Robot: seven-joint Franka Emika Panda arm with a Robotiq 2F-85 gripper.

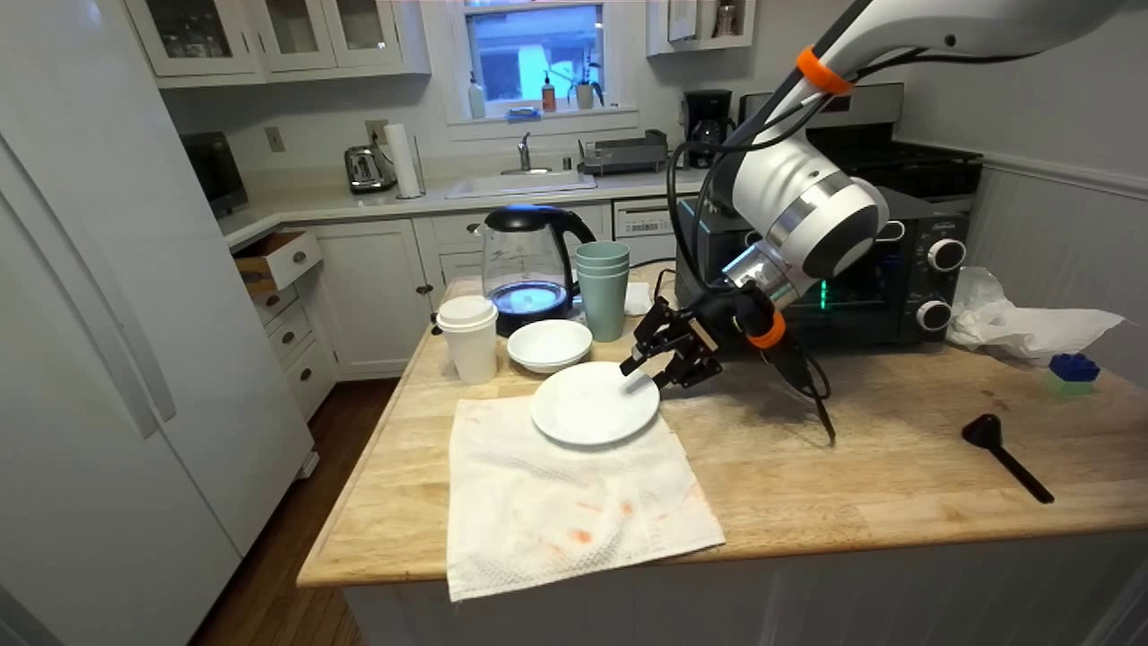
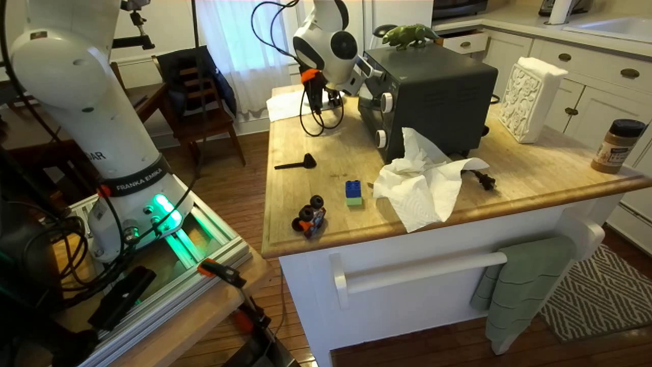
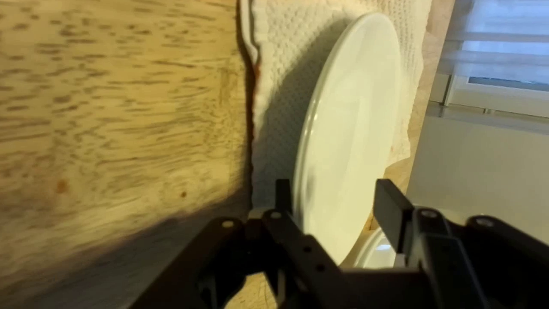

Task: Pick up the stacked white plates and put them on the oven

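Above the wooden tabletop [image 1: 852,489], the gripper [image 3: 333,189] stands spread around the rim of the stacked white plates [image 1: 587,408].

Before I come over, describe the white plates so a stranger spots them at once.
Find the black toaster oven on the wooden island. Left of it in an exterior view lies a white cloth, with the plates at its far end, the gripper straddling their rim. They are wide and flat, unlike the smaller, deeper bowl behind.
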